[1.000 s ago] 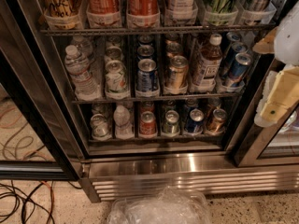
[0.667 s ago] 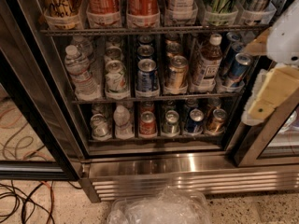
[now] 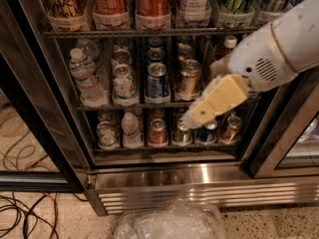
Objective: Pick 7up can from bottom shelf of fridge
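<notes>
A crumpled plastic bag (image 3: 169, 222) lies before the fridge (image 3: 164, 177). The gripper (image 3: 190, 119) hangs at the bottom shelf (image 3: 142, 148), just above the 7up can (image 3: 182, 135); its fingers are apart. Beside it stands a red can (image 3: 158, 132).

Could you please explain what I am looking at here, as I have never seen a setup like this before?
This is one picture from a single camera, looking down at a display fridge; where the camera is mounted is not on record. The white limb coming in from the right is the robot's arm. It ends in a yellowish gripper, which hangs in front of the bottom shelf. That shelf holds a row of drinks, including a red can, a blue can and, just under the gripper's tip, a pale can that is probably the 7up can. The gripper does not appear to be holding anything.
</notes>
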`<action>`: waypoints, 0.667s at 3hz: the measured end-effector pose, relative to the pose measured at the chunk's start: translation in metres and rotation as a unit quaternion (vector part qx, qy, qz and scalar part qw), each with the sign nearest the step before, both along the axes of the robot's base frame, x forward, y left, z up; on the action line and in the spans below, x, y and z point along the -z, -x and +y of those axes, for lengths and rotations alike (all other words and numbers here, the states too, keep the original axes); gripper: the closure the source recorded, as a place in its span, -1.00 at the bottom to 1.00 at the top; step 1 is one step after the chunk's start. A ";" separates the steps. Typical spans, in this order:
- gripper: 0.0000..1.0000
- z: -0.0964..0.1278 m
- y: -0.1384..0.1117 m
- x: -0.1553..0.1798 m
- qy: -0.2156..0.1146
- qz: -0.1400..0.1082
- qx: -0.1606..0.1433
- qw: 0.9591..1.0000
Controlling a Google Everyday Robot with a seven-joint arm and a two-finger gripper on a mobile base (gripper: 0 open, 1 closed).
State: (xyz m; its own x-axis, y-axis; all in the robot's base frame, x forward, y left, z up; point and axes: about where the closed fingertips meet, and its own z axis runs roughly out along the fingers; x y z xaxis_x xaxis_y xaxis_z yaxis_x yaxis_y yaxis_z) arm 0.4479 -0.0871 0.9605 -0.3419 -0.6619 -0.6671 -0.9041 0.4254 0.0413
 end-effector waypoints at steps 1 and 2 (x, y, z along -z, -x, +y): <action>-1.00 0.060 0.010 -0.013 -0.102 0.029 0.023 0.994; -1.00 0.083 0.014 -0.029 -0.148 0.037 0.023 0.988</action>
State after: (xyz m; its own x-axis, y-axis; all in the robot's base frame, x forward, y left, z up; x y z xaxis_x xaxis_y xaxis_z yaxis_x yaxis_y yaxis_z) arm 0.4342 -0.0041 0.9894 -0.4227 -0.4242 -0.8009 -0.8735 0.4263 0.2352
